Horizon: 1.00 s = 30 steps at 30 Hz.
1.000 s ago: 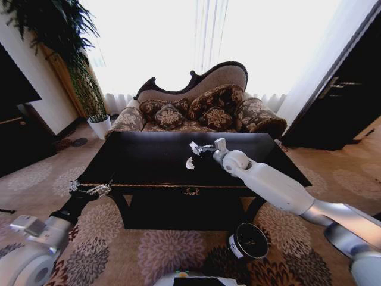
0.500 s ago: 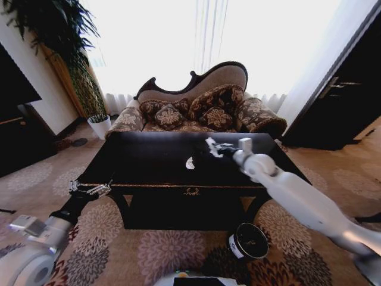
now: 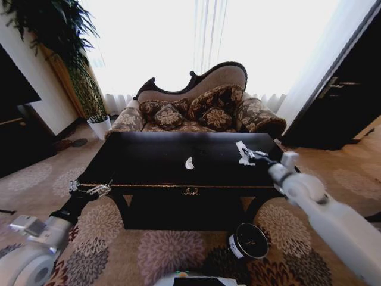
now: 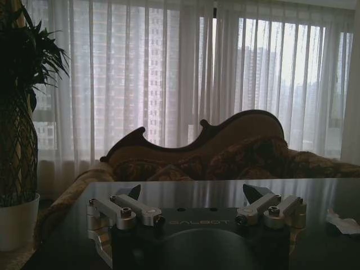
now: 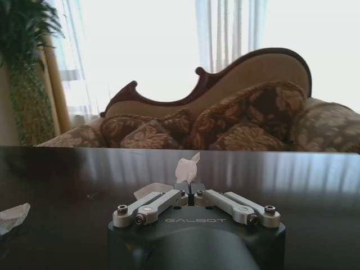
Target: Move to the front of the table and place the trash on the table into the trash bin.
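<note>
Above the right-hand part of the large glossy black table with thin gold edging, the right gripper hangs with its fingers clenched on a small crumpled white paper scrap; in the right wrist view the same gripper shows its two silver fingers drawn together, the scrap standing up from between their tips. A second white paper scrap lies on the tabletop near its middle, well apart from the held one, and appears at the edge of the right wrist view. On the patterned carpet in front of the table, below its right front corner, stands the small dark cylindrical trash bin with a white label on its side. The left gripper rests idle just beside the table's left front edge, its fingers spread apart, as the left wrist view confirms. Behind the table sits a carved sofa with patterned cushions.
</note>
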Available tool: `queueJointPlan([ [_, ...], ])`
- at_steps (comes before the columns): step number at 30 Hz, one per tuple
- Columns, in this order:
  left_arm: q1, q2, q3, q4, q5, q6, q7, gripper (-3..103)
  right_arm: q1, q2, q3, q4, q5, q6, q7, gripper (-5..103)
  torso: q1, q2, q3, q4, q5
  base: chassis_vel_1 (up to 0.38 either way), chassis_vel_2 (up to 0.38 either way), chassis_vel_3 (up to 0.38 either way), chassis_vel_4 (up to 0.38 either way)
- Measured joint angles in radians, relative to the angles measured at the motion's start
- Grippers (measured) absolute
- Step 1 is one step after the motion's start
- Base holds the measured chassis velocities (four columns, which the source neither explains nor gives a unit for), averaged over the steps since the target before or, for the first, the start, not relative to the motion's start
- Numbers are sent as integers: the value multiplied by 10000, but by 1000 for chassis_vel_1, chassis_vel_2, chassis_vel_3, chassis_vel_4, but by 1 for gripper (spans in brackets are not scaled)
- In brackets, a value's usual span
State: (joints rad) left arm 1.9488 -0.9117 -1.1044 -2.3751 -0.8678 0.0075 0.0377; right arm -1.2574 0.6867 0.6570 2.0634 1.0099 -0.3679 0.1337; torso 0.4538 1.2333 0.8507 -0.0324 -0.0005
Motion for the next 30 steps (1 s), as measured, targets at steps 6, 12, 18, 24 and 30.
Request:
queueJointPlan([
  [6, 0, 0, 0, 0, 0, 0, 0, 100, -1275, 1047, 1766, 597, -126, 22, -130, 0, 0, 0, 1, 1, 3, 0, 0, 0, 0],
  [12, 1, 0, 0, 0, 0, -1, 0, 100, -2468, 2288, 2888, 1040, -547, 331, -533, 0, 0, 0, 0, 0, 1, 0, 0, 0, 0],
  [18, 0, 1, 0, 0, 0, -1, 0, 100, -3660, 3282, 3236, 1108, -979, 963, -981, 0, 0, 0, 1, -2, 3, 0, 0, 0, 0],
  [24, 0, 0, 0, 0, -1, -2, 0, 100, -4237, 4503, 3192, 1039, -1509, 1501, -1186, 0, 0, 0, 1, -2, 2, 0, 0, 0, 0],
  [30, 0, 0, 0, 0, 0, -2, 0, 100, -4392, 5530, 2890, 628, -2191, 1911, -1279, 0, 0, 0, 1, 0, 1, 0, 0, 0, 0],
])
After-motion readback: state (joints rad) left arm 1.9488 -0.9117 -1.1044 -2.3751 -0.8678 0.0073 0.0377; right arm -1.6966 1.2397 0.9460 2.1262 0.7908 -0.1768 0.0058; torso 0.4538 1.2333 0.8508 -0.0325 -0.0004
